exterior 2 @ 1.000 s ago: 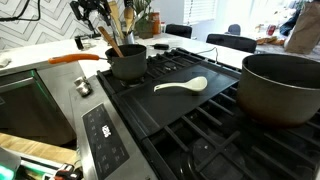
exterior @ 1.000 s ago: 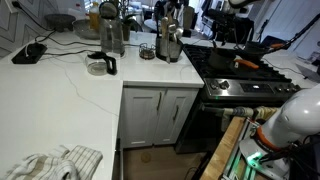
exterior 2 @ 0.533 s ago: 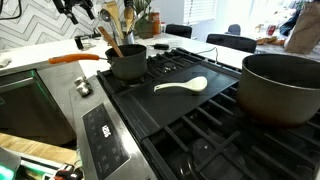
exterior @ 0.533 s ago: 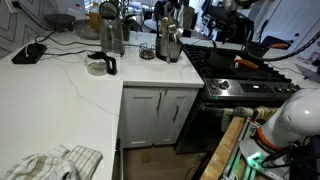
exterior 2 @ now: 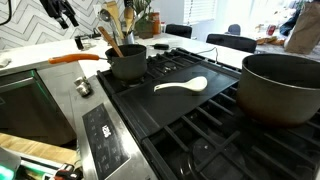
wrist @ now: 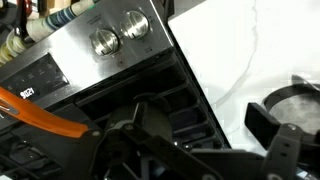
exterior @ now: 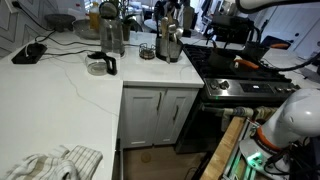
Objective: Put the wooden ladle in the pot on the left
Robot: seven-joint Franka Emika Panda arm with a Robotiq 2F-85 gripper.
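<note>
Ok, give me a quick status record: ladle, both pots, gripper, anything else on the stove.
ladle: wooden ladle leans tilted in the small pot, handle sticking up out of it
left pot: small pot on the stove, orange handle pointing outward
right pot: large pot, no ladle seen in it
gripper: gripper open, empty, raised and apart from the small pot
other: white spoon lying flat between the pots

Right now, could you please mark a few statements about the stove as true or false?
1. The wooden ladle lies flat on the stove. False: it leans in the small pot.
2. A pale spoon lies on the grate. True.
3. The hand grips the ladle. False: it is open, up and apart from it.
4. The small pot's handle is orange. True.
</note>
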